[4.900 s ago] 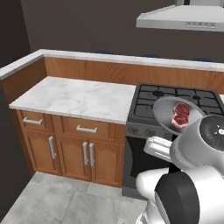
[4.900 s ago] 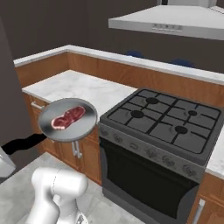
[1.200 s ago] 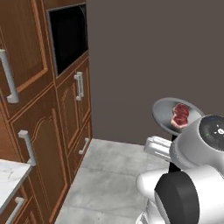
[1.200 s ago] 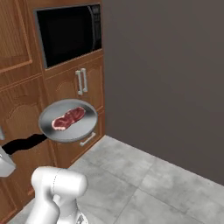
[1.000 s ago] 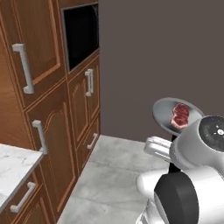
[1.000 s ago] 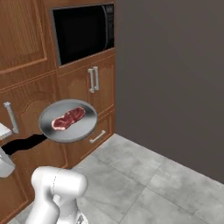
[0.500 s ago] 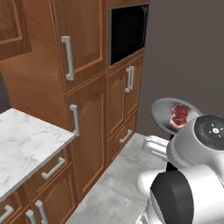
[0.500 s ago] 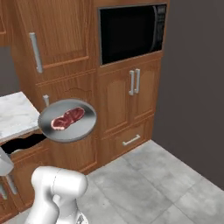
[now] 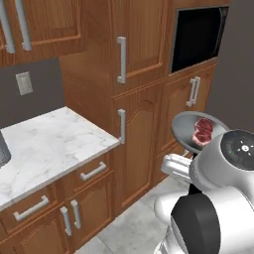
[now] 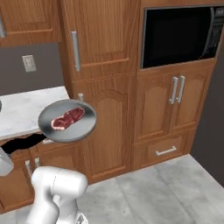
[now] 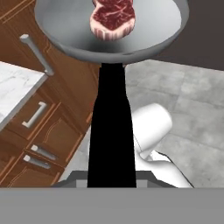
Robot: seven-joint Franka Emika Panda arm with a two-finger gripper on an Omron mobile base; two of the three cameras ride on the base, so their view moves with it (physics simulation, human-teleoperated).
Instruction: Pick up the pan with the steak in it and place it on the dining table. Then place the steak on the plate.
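In front of tall wooden cabinets [image 10: 105, 78] with a built-in black microwave [image 10: 179, 35], the pan [image 10: 68, 124] is held level in the air above the grey tiled floor [image 10: 162, 192], with the steak [image 10: 68, 118] lying flat inside it. The tool is clenched on the pan's black handle [image 11: 110, 131], which runs down to the bottom edge of the hand view. A marble bench [image 9: 44, 149] sits to the left over wooden drawers.

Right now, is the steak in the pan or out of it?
In: the steak lies flat inside the pan, carried level in front of the wooden cabinets.
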